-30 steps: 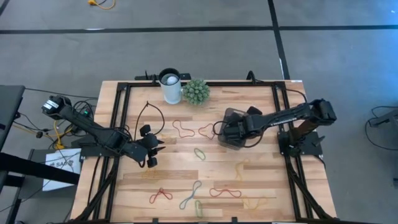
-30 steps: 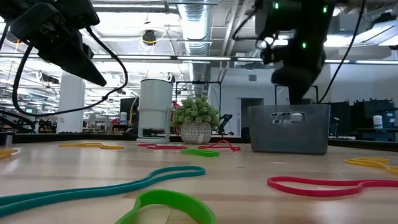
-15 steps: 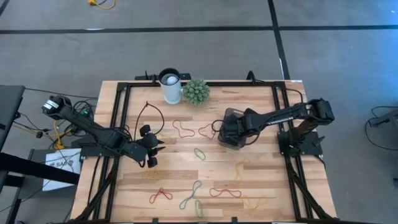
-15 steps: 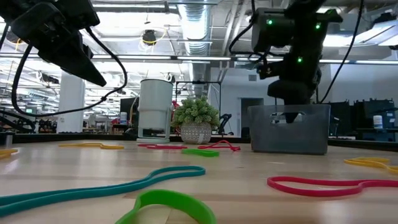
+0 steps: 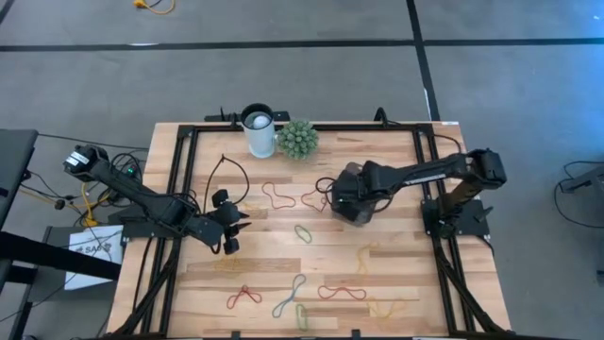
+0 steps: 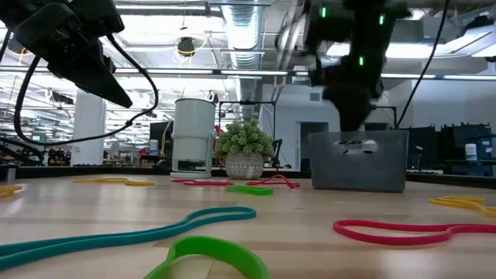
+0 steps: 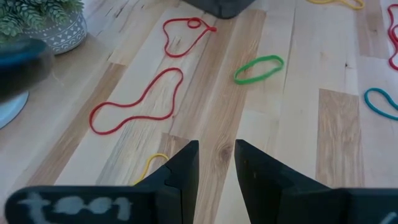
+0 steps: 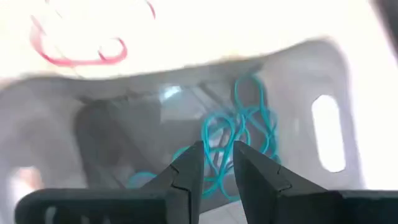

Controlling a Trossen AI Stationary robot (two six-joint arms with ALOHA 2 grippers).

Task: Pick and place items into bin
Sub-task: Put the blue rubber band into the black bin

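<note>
The grey translucent bin (image 5: 363, 210) stands right of the table's middle and holds teal rubber bands (image 8: 236, 137). My right gripper (image 5: 340, 195) hovers over about the bin's middle, pointing down into it (image 8: 219, 149). Its fingers are close together with nothing between them. Loose bands lie flat on the wood: two red ones (image 5: 276, 195) and a green one (image 5: 303, 232) left of the bin, and several more (image 5: 290, 296) near the front edge. My left gripper (image 5: 238, 225) hovers above the table's left part, fingers close together and empty (image 7: 217, 149).
A white cup (image 5: 258, 130) and a green spiky plant ball (image 5: 297, 139) stand at the far edge. A black cable (image 5: 231, 170) loops over the far left of the table. A black frame runs along the table's edges. Bare wood lies between the bands.
My right gripper has moved a little toward the table's left edge, still above about the bin's middle. The left arm and the bands on the table have kept still.
</note>
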